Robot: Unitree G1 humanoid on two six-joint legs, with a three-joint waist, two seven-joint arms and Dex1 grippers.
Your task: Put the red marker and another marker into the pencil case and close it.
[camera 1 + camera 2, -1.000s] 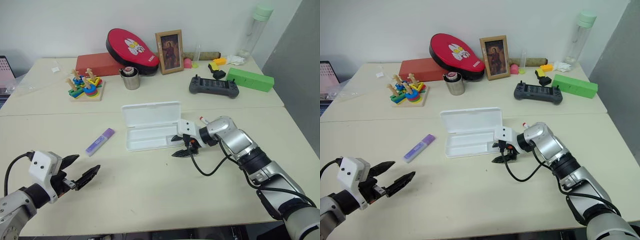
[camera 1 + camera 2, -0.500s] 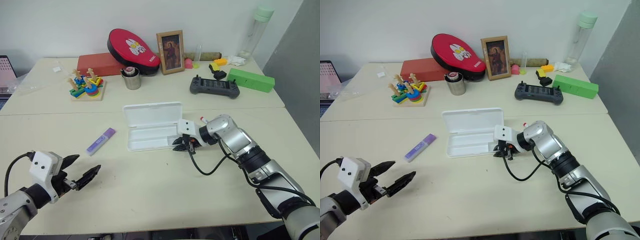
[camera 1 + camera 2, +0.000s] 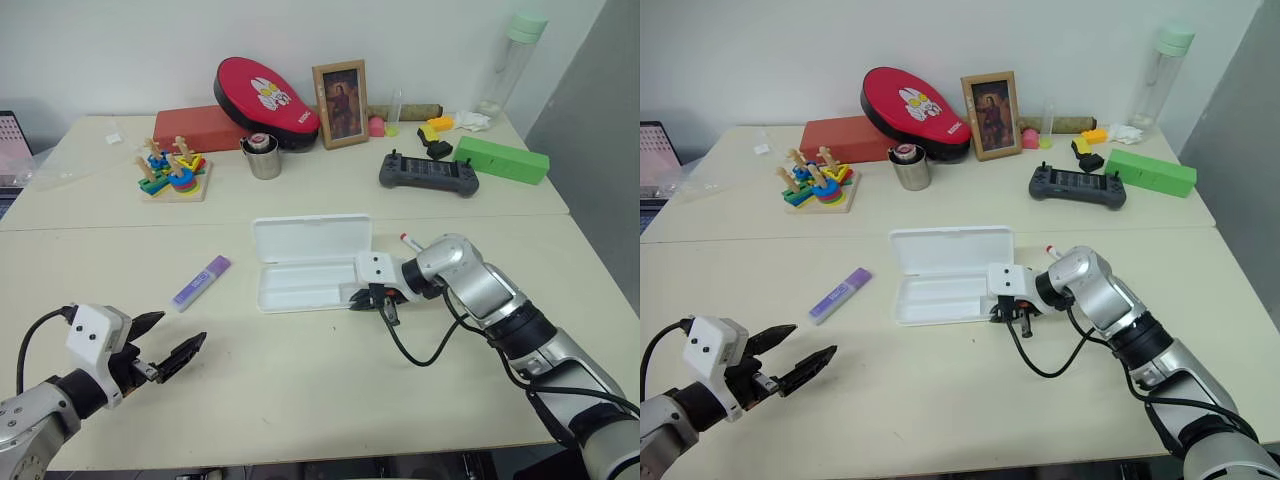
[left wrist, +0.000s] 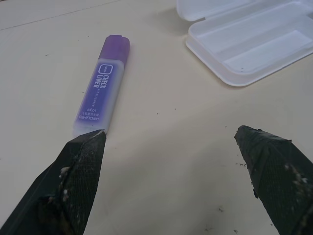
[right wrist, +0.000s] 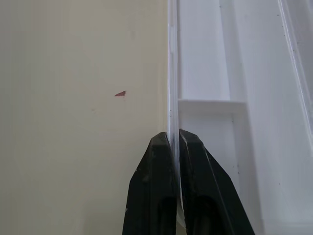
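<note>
The white pencil case lies open mid-table, its ribbed tray empty and its lid laid back. My right gripper is shut on the thin front wall at the tray's right end, and the right wrist view shows that wall pinched between the black fingers. The red marker pokes out just behind my right wrist, mostly hidden. The lilac-purple highlighter lies left of the case. My left gripper hovers open near the table's front left, the highlighter just beyond one fingertip.
Along the back of the table stand a green box, a grey game controller, a metal cup, a wooden stacking toy, a picture frame and a tall bottle.
My right gripper has shut on the case's front wall and pulled the case slightly to the right and toward me. The left arm has shifted slightly to the right.
</note>
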